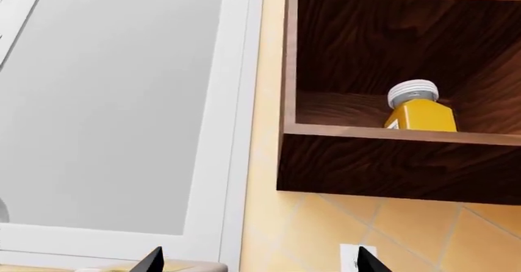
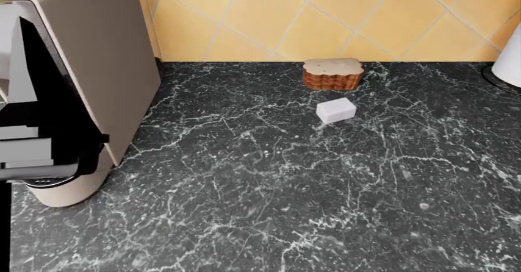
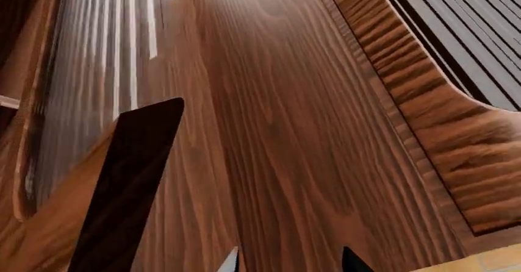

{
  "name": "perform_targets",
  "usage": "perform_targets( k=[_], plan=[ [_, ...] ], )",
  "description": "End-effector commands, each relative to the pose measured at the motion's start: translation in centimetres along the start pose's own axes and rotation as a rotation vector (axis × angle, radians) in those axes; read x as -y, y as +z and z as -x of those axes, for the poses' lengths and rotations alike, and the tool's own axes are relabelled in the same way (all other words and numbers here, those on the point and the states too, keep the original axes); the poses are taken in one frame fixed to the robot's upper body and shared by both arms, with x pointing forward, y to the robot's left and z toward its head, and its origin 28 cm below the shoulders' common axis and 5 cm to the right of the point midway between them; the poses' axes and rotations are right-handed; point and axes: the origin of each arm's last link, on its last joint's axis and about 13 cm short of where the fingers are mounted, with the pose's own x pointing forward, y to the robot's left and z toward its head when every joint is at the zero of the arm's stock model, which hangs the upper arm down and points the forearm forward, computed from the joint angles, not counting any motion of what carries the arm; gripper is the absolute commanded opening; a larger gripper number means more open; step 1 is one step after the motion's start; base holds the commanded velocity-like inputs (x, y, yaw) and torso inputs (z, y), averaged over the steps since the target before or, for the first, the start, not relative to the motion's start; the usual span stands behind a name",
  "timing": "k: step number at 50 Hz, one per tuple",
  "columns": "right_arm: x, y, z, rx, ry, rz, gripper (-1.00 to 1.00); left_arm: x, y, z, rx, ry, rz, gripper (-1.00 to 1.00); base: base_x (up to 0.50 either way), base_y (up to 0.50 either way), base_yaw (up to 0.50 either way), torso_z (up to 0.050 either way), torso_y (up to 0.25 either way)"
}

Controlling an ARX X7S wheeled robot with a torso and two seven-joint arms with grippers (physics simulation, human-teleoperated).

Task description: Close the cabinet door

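The left wrist view looks up into a dark wood cabinet (image 1: pixel 366 162) whose front is uncovered; its door is out of that view. A yellow bottle (image 1: pixel 419 110) with a white cap stands on the lower shelf. My left gripper (image 1: pixel 260 261) is open and empty, well below the cabinet. The right wrist view is filled by the brown wood of the cabinet door (image 3: pixel 285 132), very close. My right gripper (image 3: pixel 289 261) is open against that surface, with nothing between its fingertips. A dark slanted bar (image 3: pixel 130 186), perhaps a handle, lies beside it.
A white-framed window (image 1: pixel 122 101) sits beside the cabinet on the yellow tiled wall (image 1: pixel 407 235). In the head view, a beige coffee machine (image 2: pixel 82 83), a brown loaf-shaped block (image 2: pixel 332 74) and a small white block (image 2: pixel 336 110) stand on the black marble counter (image 2: pixel 309 193).
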Motion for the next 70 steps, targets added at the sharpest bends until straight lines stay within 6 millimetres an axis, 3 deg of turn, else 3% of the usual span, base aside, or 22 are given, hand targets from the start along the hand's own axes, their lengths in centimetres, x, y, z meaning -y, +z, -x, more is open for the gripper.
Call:
perform_targets(
  k=[1, 19, 48, 70],
  plan=[
    [-2.5, 5.8, -0.8, 0.102, 0.379, -0.238, 1.00, -0.2, 0.1, 0.1, 0.003, 0.007, 0.007, 1.00, 0.01, 0.00, 0.01, 0.013, 0.000],
    [-3.7, 7.3, -0.8, 0.133, 0.437, -0.261, 1.00, -0.2, 0.2, 0.1, 0.008, 0.010, 0.014, 1.00, 0.01, 0.00, 0.01, 0.012, 0.000],
    [-4.8, 12.3, 1.4, 0.196, 0.666, -0.451, 1.00, -0.4, 0.5, 0.0, 0.016, 0.018, 0.022, 1.00, 0.01, 0.00, 0.01, 0.012, 0.002],
    [-5.7, 13.0, 1.1, 0.209, 0.681, -0.443, 1.00, -0.5, 0.5, 0.2, 0.018, 0.023, 0.024, 1.00, 0.00, 0.00, 0.00, 0.002, 0.006]
  ],
)
